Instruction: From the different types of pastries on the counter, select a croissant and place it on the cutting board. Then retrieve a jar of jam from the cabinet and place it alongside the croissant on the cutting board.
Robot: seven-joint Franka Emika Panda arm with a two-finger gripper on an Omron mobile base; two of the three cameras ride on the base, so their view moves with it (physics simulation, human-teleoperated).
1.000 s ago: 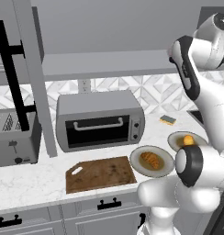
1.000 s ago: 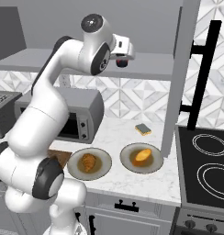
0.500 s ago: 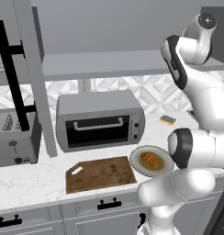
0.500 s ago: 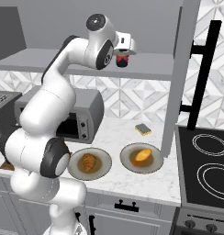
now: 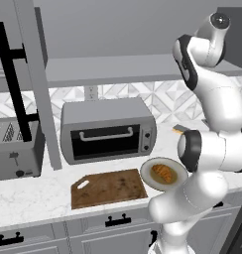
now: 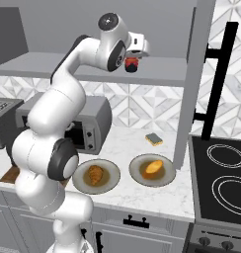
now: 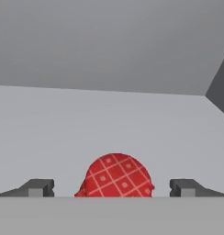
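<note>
Grey kitchen, veined white marble bench (image 5: 24, 198) | left base: ridged golden croissant (image 5: 164, 173) on round plate (image 5: 149, 174), just beside bare stained wooden cutting board (image 5: 108, 188) | right base: pincer (image 6: 133, 64) raised at cabinet shelf (image 6: 162, 74), squat red jar of jam (image 6: 132, 65) at tips | hand: checked red lid dead ahead, centred between wide-spread fingers (image 7: 38, 187), unheld.

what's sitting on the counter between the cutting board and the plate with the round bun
A plate carrying the croissant, as the right base view shows. It sits right of the cutting board and left of the bun's plate.
</note>
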